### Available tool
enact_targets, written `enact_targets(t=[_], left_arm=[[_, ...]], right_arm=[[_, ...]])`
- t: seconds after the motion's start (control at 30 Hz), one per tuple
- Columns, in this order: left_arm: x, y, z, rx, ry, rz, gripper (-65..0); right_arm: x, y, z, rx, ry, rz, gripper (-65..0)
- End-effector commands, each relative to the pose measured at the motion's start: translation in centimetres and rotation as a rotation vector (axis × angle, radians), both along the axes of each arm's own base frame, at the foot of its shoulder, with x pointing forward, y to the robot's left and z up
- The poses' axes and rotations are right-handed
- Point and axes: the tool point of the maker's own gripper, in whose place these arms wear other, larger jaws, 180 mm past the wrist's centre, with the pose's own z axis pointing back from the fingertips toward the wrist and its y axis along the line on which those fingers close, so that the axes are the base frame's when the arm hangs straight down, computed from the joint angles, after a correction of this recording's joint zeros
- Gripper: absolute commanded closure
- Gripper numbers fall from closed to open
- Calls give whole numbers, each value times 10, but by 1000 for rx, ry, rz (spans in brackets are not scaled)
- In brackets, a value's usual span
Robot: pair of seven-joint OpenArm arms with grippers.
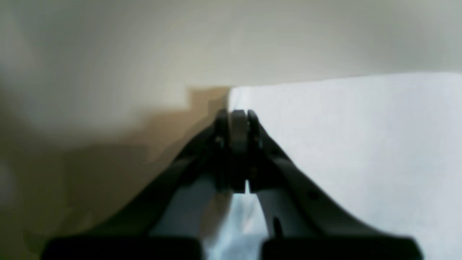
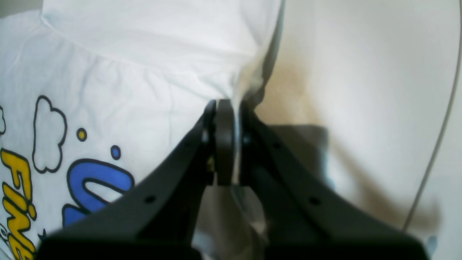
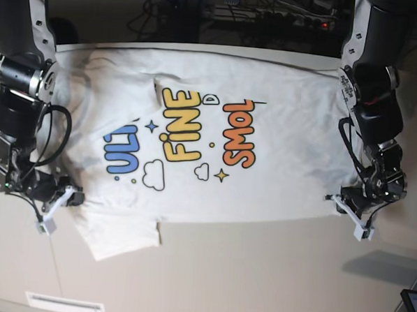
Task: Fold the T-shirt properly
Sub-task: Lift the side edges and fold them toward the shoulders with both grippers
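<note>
Base view evenly lit from above and in fair focus; the large white cotton T-shirt with its blue, yellow and orange cartoon lettering reads clearly. The pale beige desk carries soft grey shadows near its right edge. Background beyond the desk is dark. Both wrist views are soft: the black left claw and black right claw are blurred, each casting a brownish shadow beside it. White cloth nearly overexposed.
</note>
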Motion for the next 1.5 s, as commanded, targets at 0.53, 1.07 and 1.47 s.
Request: enact_targets(t=[0.53,1.07,1.47], left_arm=[[16,2,54,144,-104,-77,0],[-8,11,73,263,-92,-134,0],[-24,5,79,321,-117,-170,0]], right_arm=[[26,-16,42,-45,-151,-13,-1],[13,-22,44,-104,-164,6,-1],[8,-22,55,-146,-219,21,-1]])
